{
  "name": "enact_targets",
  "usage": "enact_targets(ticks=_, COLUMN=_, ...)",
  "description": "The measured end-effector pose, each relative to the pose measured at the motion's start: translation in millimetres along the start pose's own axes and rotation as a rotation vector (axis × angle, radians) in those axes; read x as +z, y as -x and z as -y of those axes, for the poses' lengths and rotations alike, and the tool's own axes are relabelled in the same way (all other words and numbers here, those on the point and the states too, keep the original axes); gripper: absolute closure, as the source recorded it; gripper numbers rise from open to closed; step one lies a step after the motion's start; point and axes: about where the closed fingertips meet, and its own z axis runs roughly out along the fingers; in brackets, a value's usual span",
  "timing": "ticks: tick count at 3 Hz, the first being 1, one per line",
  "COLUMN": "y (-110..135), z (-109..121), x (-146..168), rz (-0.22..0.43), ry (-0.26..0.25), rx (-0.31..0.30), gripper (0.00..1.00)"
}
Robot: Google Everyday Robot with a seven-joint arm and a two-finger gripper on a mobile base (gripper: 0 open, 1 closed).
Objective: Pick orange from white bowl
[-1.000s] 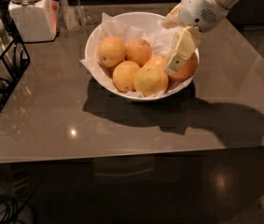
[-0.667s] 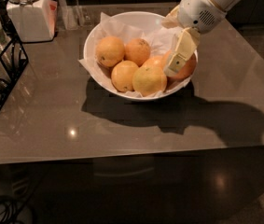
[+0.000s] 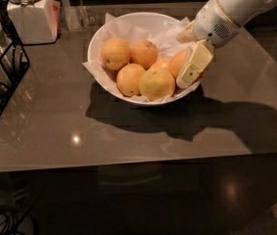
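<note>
The white bowl [image 3: 97, 42], lined with crinkled white paper, stands at the back middle of the grey table. It holds several fruits. The orange [image 3: 177, 62], deeper in colour, lies at the bowl's right side. Paler fruits [image 3: 156, 83] lie to its left and front. My gripper [image 3: 189, 73] comes in from the upper right on a white arm [image 3: 226, 13]. It reaches down into the right side of the bowl, lies against the orange and hides the orange's right part.
A white lidded jar [image 3: 29, 14] stands at the back left. A black wire rack [image 3: 1, 77] with glassware sits at the left edge. The table's front edge [image 3: 138, 161] runs across the lower part of the view.
The gripper has sunk slightly deeper at the bowl's right side. More of the orange now shows to its left. The bowl and the other fruits have stayed in place.
</note>
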Motion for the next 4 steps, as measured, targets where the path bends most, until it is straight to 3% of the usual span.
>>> enact_targets(ticks=1, y=-11, z=1, x=4, rz=0.004, ry=0.013, rx=0.032, gripper=0.0)
enact_targets(ticks=2, y=-18, z=2, x=7, rz=0.011, ry=0.019, rx=0.054, gripper=0.09)
enact_targets(ticks=4, y=-26, z=3, x=8, rz=0.015, ry=0.019, rx=0.077, gripper=0.5)
